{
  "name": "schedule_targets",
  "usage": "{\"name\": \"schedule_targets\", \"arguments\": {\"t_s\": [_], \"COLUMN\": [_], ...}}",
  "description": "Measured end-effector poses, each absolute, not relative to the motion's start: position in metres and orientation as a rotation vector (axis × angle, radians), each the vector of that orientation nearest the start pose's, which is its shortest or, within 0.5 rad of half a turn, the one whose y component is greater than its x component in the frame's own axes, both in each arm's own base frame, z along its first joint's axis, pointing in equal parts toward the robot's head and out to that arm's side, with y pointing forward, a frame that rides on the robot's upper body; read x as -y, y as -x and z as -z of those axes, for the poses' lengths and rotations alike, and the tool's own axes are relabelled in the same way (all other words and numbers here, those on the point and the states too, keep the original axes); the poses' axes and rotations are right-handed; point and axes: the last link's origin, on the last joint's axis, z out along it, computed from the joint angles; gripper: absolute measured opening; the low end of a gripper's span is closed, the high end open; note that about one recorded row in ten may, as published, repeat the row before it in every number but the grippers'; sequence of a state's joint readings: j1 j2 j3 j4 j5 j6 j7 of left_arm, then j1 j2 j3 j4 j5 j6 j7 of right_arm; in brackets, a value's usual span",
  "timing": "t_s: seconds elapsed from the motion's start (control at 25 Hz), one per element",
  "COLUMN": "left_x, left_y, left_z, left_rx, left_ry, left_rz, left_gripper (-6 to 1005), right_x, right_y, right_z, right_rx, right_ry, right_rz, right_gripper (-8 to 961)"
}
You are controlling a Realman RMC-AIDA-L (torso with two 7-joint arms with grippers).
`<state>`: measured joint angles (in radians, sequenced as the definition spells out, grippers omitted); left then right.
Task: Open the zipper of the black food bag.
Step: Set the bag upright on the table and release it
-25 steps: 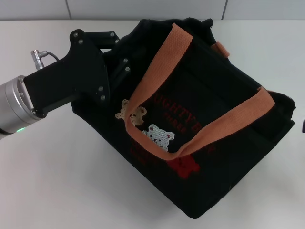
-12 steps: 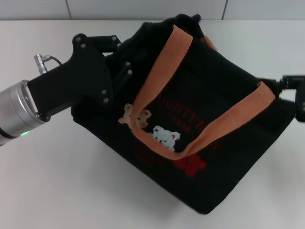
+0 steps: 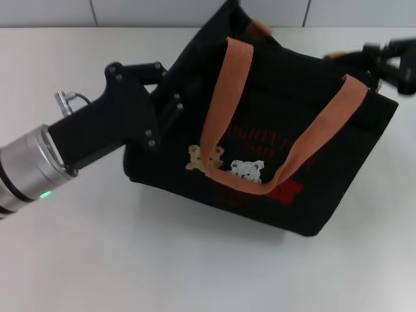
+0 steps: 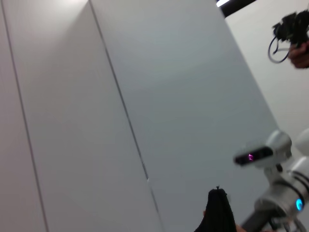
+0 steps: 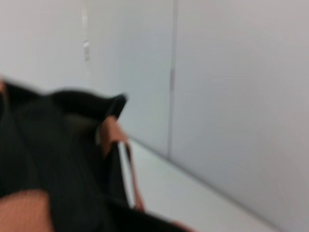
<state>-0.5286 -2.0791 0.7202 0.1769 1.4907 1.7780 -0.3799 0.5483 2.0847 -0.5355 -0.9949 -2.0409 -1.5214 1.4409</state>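
The black food bag [image 3: 286,117] stands on the white table [image 3: 130,260], its front with red print and small bears facing me and its orange-brown handle [image 3: 224,97] hanging down the front. My left gripper [image 3: 170,97] is shut on the bag's left end. At the bag's upper right corner, my right gripper [image 3: 385,60] touches the top edge. The zipper lies along the top, turned away and hidden in the head view. The right wrist view shows black fabric [image 5: 48,159] and an orange strap [image 5: 113,137]. A black tip of the bag [image 4: 217,215] pokes into the left wrist view.
A light panelled wall [image 3: 195,13] runs along the table's far edge, just behind the bag. Bare white table surface lies in front of the bag and to its left, under my left arm [image 3: 39,166].
The bag has swung from lying tilted to standing more upright and shifted away from me. My right gripper came in from the right and rose to the bag's top right corner. The left gripper shifted slightly right.
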Motion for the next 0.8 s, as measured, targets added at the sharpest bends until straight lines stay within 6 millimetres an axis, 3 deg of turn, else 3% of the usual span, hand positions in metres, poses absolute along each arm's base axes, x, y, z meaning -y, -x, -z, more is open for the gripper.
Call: {"name": "schedule_targets", "arguments": {"t_s": [0.4,0.8], "left_x": [-0.278,-0.268], "left_y": [0.249,0.26], "left_z": [0.05,0.052], "left_rx": [-0.11,0.043], "left_ry": [2.256,2.289], "left_rz": [1.081,1.093], "left_gripper": [131,134], "right_x": [-0.383,-0.36], "right_y": [-0.231,-0.251], "right_z": [-0.094,-0.1], "right_rx": [-0.365,-0.457], "right_ry": [2.377,2.324], "right_rz": [-0.687,-0.781], "right_gripper": [-3,10]}}
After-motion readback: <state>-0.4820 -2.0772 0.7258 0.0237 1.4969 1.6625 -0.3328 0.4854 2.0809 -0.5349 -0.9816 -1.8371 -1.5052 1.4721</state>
